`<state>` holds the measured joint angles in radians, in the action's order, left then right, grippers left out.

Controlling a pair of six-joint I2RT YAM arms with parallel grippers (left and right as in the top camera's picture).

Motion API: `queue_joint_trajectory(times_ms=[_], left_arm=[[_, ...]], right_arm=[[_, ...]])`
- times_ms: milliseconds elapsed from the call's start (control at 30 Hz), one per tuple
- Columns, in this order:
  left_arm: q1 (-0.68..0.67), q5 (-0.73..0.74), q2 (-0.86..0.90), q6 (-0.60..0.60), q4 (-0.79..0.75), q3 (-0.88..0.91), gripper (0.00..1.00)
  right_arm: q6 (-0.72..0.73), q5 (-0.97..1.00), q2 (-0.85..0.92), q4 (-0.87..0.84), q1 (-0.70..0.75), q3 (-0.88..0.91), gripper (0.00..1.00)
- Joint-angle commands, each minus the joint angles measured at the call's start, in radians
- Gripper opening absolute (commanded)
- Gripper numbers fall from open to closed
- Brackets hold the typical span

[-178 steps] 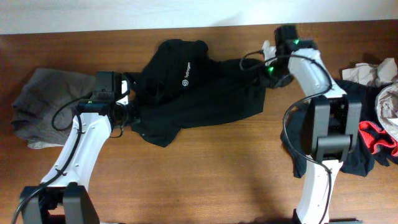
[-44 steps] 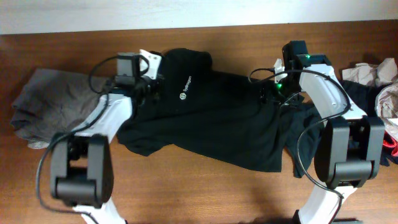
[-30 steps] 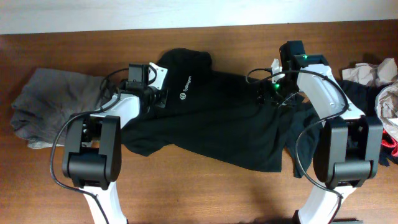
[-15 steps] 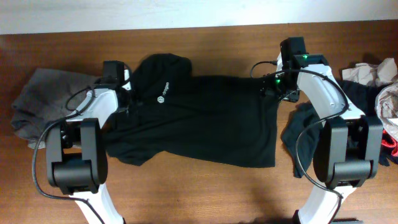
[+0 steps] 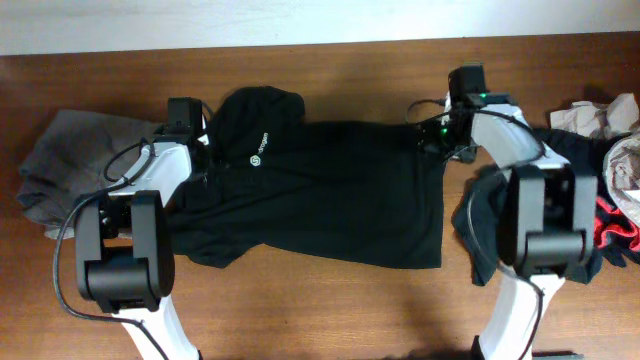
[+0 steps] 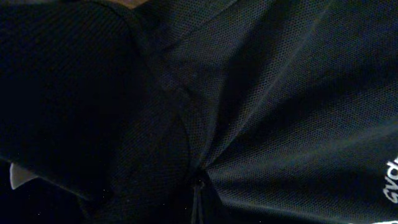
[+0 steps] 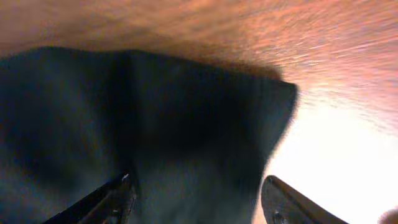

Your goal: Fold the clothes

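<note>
The clothes in play are a large black T-shirt [image 5: 330, 195] with a small white logo [image 5: 258, 150], lying spread out across the wooden table [image 5: 330, 310]. My left gripper [image 5: 203, 148] is shut on the shirt's upper left shoulder; in the left wrist view the black cloth [image 6: 267, 106] gathers into a pinch at my left gripper [image 6: 199, 190]. My right gripper [image 5: 434, 140] stands open over the shirt's upper right corner. The right wrist view shows that corner [image 7: 205, 118] lying flat on the wood, with my right gripper [image 7: 198, 199] spread on either side of it.
A crumpled grey garment [image 5: 70, 170] lies at the far left beside my left arm. At the right edge sits a pile: beige cloth [image 5: 595, 115], a black garment [image 5: 575, 255] and something red [image 5: 612, 222]. The table's back edge meets a white wall [image 5: 320, 20].
The left gripper has dragged the shirt leftward, stretching it out flat and straighter. Over the last half second, the right arm has swung while its gripper stays open at the corner.
</note>
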<state>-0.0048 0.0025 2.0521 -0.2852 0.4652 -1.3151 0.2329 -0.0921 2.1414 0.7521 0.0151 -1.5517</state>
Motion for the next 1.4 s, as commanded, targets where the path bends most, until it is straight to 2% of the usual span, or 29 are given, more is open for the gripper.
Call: queue_joint_trajectory(times_ms=[0,100,200,300,367,467,767,1000,1167,1267,1333,1367], left_arm=[[0.011,-0.071,0.08,-0.002,0.037,0.059,0.0],[0.011,-0.071,0.08,-0.002,0.036,0.059,0.0],[0.011,-0.071,0.08,-0.001,0.033,0.059,0.0],[0.011,-0.07,0.079,0.006,0.032,0.059,0.0],[0.011,-0.069,0.077,0.063,0.045,0.035,0.0],[0.011,-0.043,0.055,0.113,0.097,-0.021,0.0],[0.008,0.029,-0.08,0.153,0.201,-0.174,0.0],[0.001,0.028,-0.164,0.172,0.247,-0.182,0.0],[0.001,0.028,-0.166,0.175,0.267,-0.182,0.0],[0.001,0.028,-0.166,0.175,0.273,-0.182,0.0],[0.001,0.028,-0.166,0.179,0.274,-0.182,0.0],[0.001,0.028,-0.166,0.183,0.276,-0.182,0.0]], right_arm=[[0.008,-0.097,0.024,-0.027,0.037,0.004,0.67],[0.008,-0.14,0.025,-0.051,0.043,0.004,0.66],[-0.003,-0.18,0.025,-0.084,0.037,0.004,0.56],[-0.067,-0.283,0.024,-0.116,0.024,0.002,0.3],[-0.091,-0.348,0.008,-0.114,0.01,-0.007,0.16],[-0.121,-0.405,-0.042,-0.114,-0.024,-0.016,0.1],[-0.151,-0.357,-0.225,-0.114,-0.22,-0.02,0.08],[-0.143,-0.276,-0.229,-0.125,-0.444,-0.02,0.09],[-0.145,-0.141,-0.228,-0.128,-0.539,-0.02,0.17],[-0.126,-0.09,-0.228,-0.12,-0.538,-0.02,0.19],[-0.06,-0.072,-0.228,-0.1,-0.507,-0.02,0.25],[-0.032,-0.072,-0.228,-0.088,-0.487,-0.02,0.33]])
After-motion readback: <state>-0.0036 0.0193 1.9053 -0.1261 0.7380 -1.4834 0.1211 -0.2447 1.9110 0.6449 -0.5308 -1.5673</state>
